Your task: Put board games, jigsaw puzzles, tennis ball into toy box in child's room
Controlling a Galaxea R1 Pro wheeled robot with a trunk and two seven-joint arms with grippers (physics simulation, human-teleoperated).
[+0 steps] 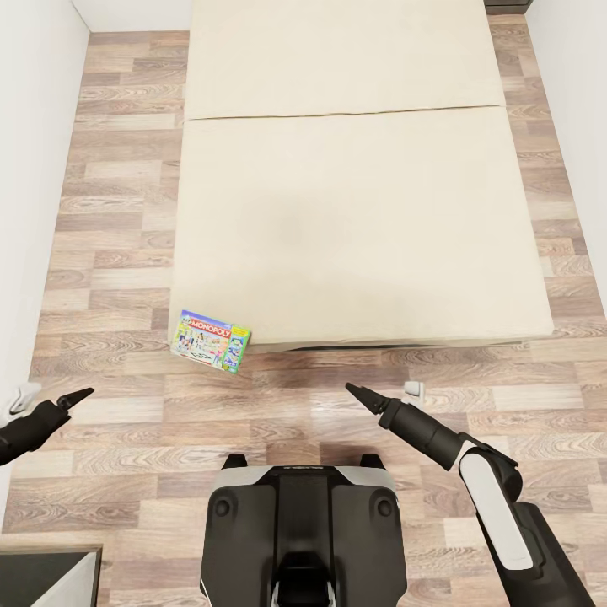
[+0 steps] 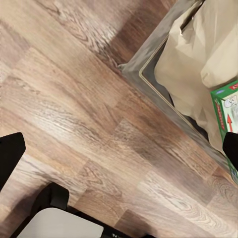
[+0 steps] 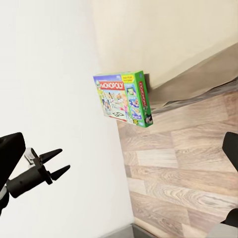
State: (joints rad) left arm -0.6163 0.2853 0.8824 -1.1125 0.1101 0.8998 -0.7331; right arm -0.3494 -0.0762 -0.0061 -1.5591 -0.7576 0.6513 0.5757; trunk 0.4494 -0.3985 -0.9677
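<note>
The bed (image 1: 354, 211), with its bare beige mattress, lies straight ahead in the head view. A green-edged Monopoly board game (image 1: 210, 339) sits tilted at the bed's near left corner, over the wood floor. I cannot tell whether it leans on the frame. The right wrist view shows its lid (image 3: 124, 99), and the left wrist view catches its green edge (image 2: 225, 116). My left gripper (image 1: 80, 394) hangs open to the box's lower left. My right gripper (image 1: 354, 389) is open, to the box's right and nearer to me. Both are empty. The table, toy box, jigsaw puzzles and tennis ball are out of view.
White walls (image 1: 34, 169) close in on both sides of the bed, leaving strips of wood-plank floor (image 1: 118, 211). My dark base (image 1: 303, 531) stands on the floor before the bed's foot. A dark unit's corner (image 1: 46, 577) shows at the lower left.
</note>
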